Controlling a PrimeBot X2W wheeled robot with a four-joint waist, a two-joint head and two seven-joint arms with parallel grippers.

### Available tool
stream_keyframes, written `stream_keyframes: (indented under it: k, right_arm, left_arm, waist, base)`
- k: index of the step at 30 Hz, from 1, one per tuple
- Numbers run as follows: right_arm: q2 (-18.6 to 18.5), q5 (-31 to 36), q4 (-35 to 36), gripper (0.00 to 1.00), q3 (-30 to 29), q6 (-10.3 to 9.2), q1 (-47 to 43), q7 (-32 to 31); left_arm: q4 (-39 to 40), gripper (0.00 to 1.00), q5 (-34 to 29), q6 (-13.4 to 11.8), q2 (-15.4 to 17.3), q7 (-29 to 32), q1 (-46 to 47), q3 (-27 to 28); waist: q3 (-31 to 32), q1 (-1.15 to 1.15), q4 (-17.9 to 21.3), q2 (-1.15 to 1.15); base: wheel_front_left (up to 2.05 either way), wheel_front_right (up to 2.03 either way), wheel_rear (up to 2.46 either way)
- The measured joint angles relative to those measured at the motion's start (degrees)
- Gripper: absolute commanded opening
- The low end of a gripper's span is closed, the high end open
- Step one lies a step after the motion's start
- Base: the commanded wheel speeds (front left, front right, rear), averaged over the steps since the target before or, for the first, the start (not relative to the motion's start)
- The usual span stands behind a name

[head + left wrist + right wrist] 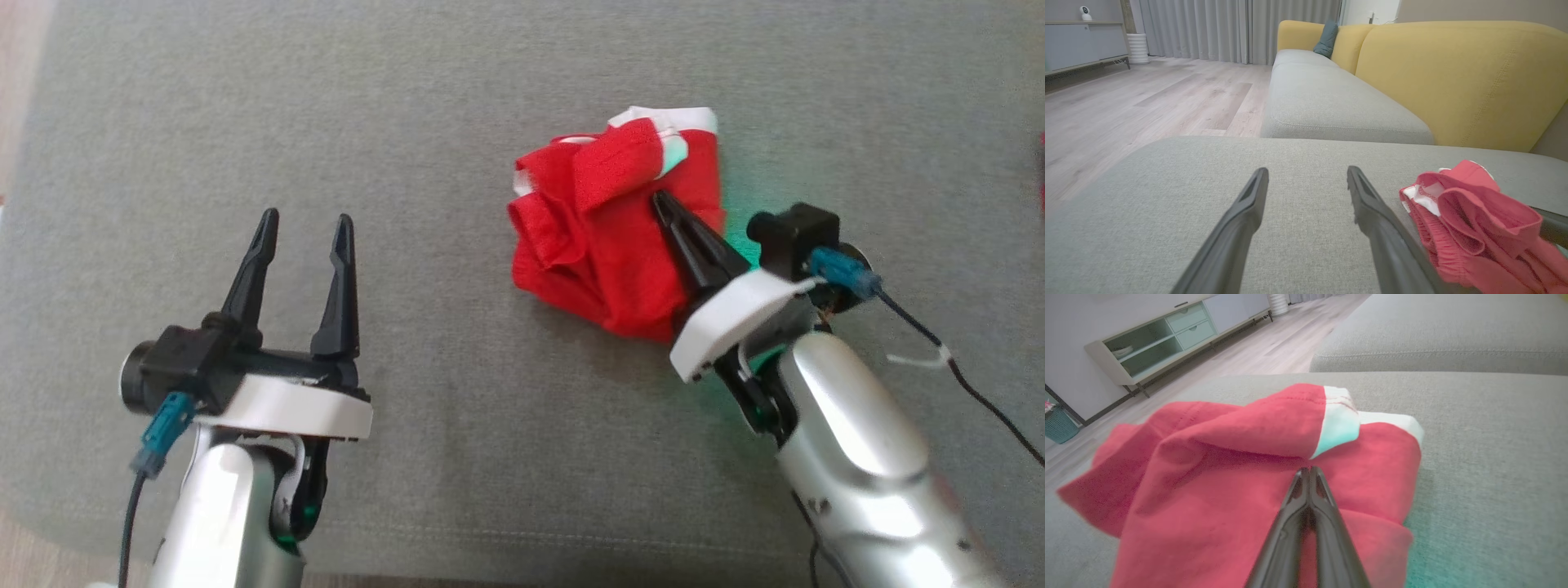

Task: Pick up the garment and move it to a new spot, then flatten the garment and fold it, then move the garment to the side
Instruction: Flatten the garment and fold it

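From its wrist, my right end effector [1309, 470] pinches tight on a fold of the red garment [1208, 457]; the head view adds my left end effector [306, 224], spread wide.

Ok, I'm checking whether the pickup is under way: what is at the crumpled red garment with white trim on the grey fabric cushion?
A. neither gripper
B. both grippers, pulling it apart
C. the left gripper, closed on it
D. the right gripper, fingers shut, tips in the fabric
D: the right gripper has its fingers shut, tips pinched into the crumpled red garment, while the left gripper stands open over the grey cushion, apart from it.
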State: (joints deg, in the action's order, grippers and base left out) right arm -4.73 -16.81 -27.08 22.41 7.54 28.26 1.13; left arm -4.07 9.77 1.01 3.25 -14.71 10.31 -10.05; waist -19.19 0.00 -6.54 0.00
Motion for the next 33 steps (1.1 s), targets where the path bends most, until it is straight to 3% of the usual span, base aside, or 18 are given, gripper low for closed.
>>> stream_keyframes:
  k: [11, 23, 33]
  right_arm:
    - [0.3, -4.4, -11.6, 0.00, 8.5, 0.00, 11.4, 4.6]
    - [0.4, -13.2, -13.3, 0.00, 26.1, 0.00, 15.6, 6.3]
    - [0.4, -18.4, -12.8, 0.00, 31.3, 0.00, 14.2, 10.4]
  left_arm:
    - [-0.1, 1.00, 0.6, 0.0, -0.5, 0.0, 0.5, -0.1]
    - [-0.2, 1.00, 0.6, 0.0, -0.7, 0.0, 0.5, 0.0]
    - [-0.2, 1.00, 1.1, 0.0, -0.8, 0.0, 0.5, 0.2]
  waist:
    - [-0.5, 0.00, -2.0, 0.00]
    - [-0.4, 0.00, -2.6, 0.00]
    - [-0.1, 0.00, -2.3, 0.00]
  base:
    - [0.00, 0.00, 0.00]
    - [0.00, 0.00, 0.00]
    - [0.00, 0.00, 0.00]
